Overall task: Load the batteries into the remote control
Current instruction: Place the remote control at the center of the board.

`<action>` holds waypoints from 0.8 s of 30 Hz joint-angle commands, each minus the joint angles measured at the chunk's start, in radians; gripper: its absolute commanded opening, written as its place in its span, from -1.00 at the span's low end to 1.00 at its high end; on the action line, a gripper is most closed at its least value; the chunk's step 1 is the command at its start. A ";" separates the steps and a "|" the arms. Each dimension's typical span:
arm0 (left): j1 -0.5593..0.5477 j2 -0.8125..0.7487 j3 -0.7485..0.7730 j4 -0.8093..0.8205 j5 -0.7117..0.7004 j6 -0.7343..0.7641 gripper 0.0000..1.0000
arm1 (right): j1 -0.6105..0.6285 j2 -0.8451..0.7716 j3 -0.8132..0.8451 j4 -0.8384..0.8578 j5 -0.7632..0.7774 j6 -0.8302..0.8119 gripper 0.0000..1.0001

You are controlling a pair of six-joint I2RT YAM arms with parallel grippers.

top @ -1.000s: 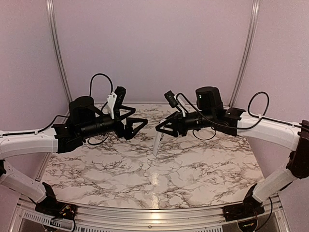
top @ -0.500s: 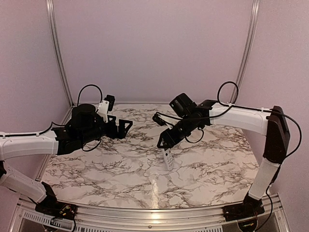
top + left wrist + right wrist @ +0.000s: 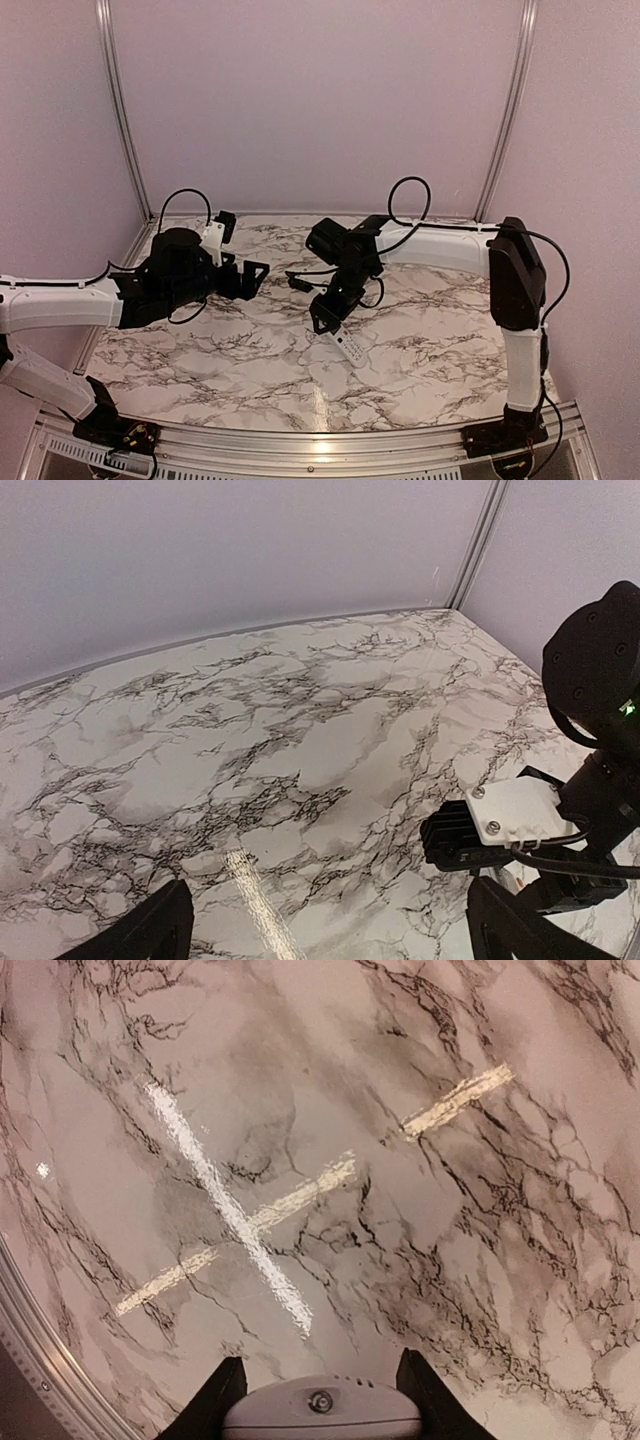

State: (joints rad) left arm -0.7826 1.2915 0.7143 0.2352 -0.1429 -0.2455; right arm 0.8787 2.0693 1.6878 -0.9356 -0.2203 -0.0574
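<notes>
Marble tabletop (image 3: 200, 350) backed by pale lilac walls. Remote control (image 3: 345, 347) gripped at one end by right gripper (image 3: 325, 322), tilted, low over table centre. Left gripper (image 3: 258, 272) spread wide, empty, at left. Batteries not seen anywhere; loading judged unconfirmed.

No text, label, brand or number can be read anywhere; any marks on the remote control (image 3: 345, 346) are too small to make out.

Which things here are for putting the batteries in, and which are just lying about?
For the job: remote control, held in the right gripper; left gripper, open and empty. No batteries in view.
Just there: marble table; black cables on the arms.
</notes>
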 commanded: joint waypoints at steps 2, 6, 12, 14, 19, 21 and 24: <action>0.014 -0.010 -0.015 -0.029 -0.126 -0.025 0.98 | 0.011 0.103 0.084 -0.057 0.047 -0.035 -0.81; 0.033 -0.010 -0.022 -0.039 -0.179 -0.052 0.98 | 0.011 0.156 0.130 -0.058 0.045 -0.030 -0.72; 0.062 -0.027 -0.041 -0.041 -0.225 -0.078 0.98 | 0.011 0.204 0.164 -0.043 0.039 -0.012 -0.68; 0.067 -0.030 -0.050 -0.033 -0.225 -0.082 0.98 | 0.012 0.218 0.171 -0.038 0.044 -0.006 -0.64; 0.068 -0.037 -0.065 -0.027 -0.220 -0.084 0.98 | 0.012 0.255 0.192 -0.020 0.046 0.007 -0.57; 0.069 -0.046 -0.072 -0.025 -0.224 -0.085 0.98 | 0.012 0.262 0.193 -0.011 0.047 0.012 -0.52; 0.069 -0.059 -0.079 -0.019 -0.226 -0.082 0.98 | 0.012 0.272 0.198 -0.001 0.046 0.017 -0.45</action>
State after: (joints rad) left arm -0.7197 1.2697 0.6533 0.2192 -0.3492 -0.3256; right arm 0.8837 2.2936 1.8679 -0.9855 -0.2104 -0.0475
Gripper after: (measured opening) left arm 0.990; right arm 0.459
